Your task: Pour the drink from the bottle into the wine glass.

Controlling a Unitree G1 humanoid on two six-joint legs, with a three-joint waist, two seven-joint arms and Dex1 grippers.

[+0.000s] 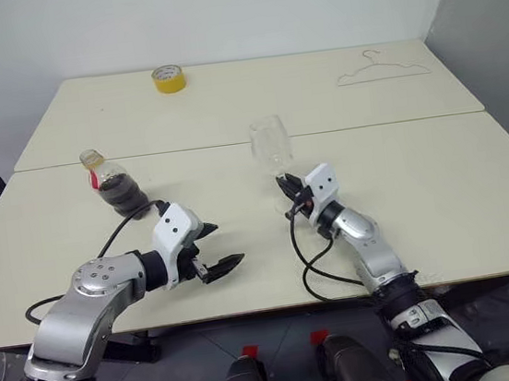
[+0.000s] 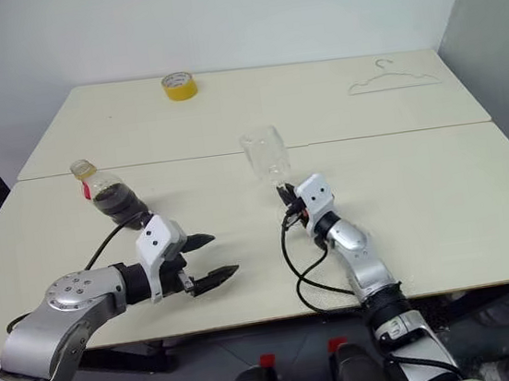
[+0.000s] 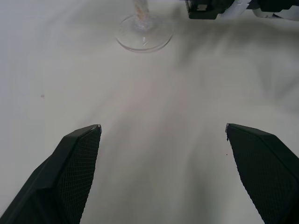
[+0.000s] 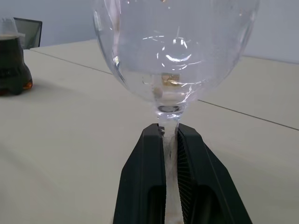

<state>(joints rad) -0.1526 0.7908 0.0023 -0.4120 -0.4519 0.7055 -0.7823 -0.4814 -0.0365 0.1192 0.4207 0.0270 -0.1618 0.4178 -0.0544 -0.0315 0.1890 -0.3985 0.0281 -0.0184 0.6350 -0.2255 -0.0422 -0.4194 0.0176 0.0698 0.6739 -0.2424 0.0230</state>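
Wine glass: the wine glass (image 1: pixel 269 144) is held by the moving right hand near the middle of the worktop (image 1: pixel 439 177), bowl opening upward and tipped a little to the left; its round foot (image 3: pixel 144 37) shows in the left wrist view.
Glass contents: the bowl looks clear; whether any of the drink is in it cannot be told.
Right hand: the right hand (image 4: pixel 170 140) is clamped on the stem of the wine glass just under the bowl, one black finger on each side, reaching in nearly level from the robot's side.
Bottle: the bottle (image 1: pixel 113 185) stands toward the left side of the worktop, well apart from the glass; its long axis is vertical. Dark drink (image 1: pixel 117 189) fills its lower part and a red label sits at the neck.
Left hand: the left hand (image 2: pixel 203 260) has its two fingers spread wide and holds nothing; it sits low over the worktop just in front of the bottle, pointing right toward the glass.
Further back: a yellow tape roll (image 1: pixel 168 78) and a wire hanger (image 1: pixel 381 71) lie on the far worktop.
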